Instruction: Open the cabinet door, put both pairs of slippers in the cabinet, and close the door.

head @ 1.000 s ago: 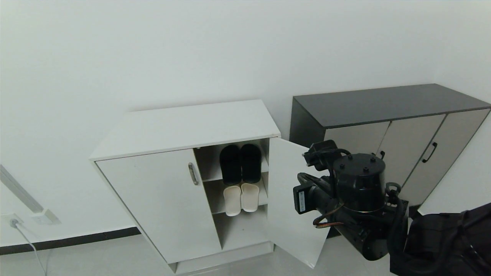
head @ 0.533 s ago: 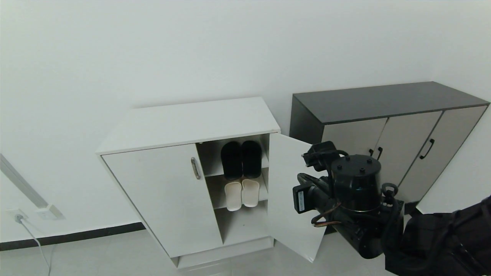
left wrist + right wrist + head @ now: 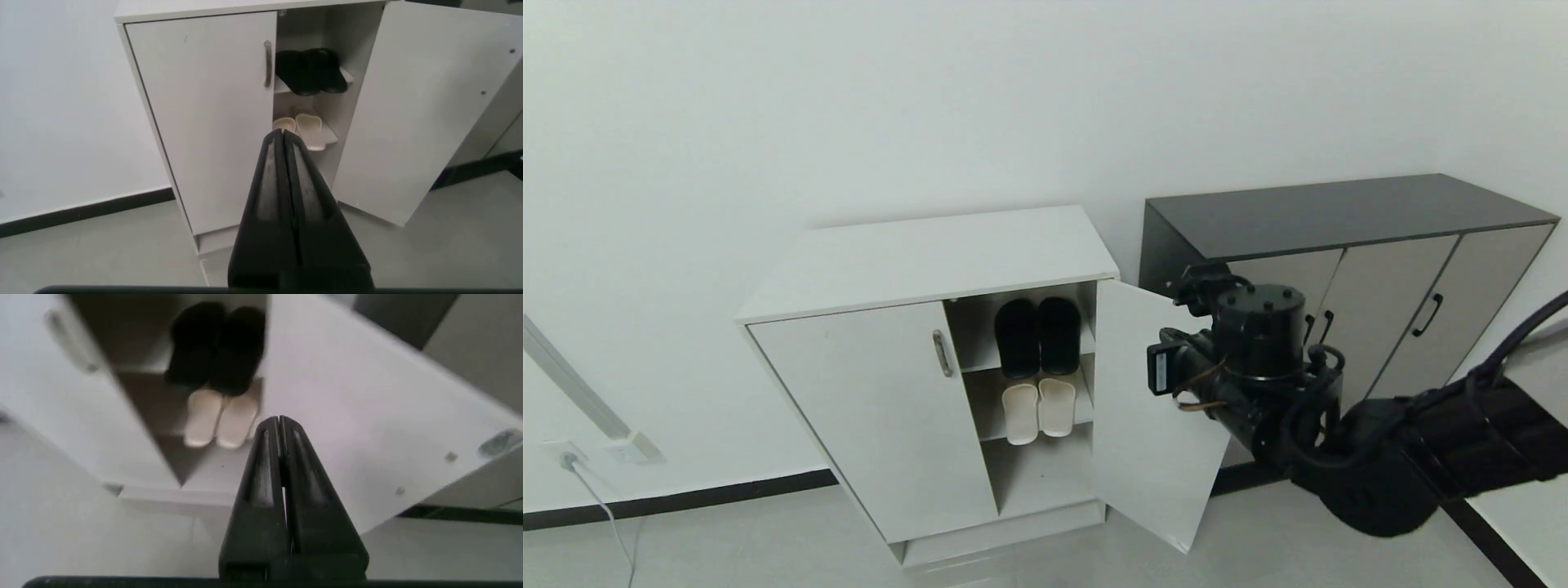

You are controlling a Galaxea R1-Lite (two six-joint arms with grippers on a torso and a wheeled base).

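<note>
Left gripper (image 3: 283, 133) and right gripper (image 3: 280, 420) fingers pressed together, empty; a glancing push could slip off the open cabinet door (image 3: 1152, 408), leaving it ajar.

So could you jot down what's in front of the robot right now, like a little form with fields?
Furniture: white cabinet, beside a dark cabinet
Left door: shut
Right door: swung open
Upper shelf: black slippers
Middle shelf: cream slippers
Left gripper: shut, holding nothing, pointed at the cabinet
Right gripper: shut, holding nothing, by the open door
Left to do: close the right door
</note>
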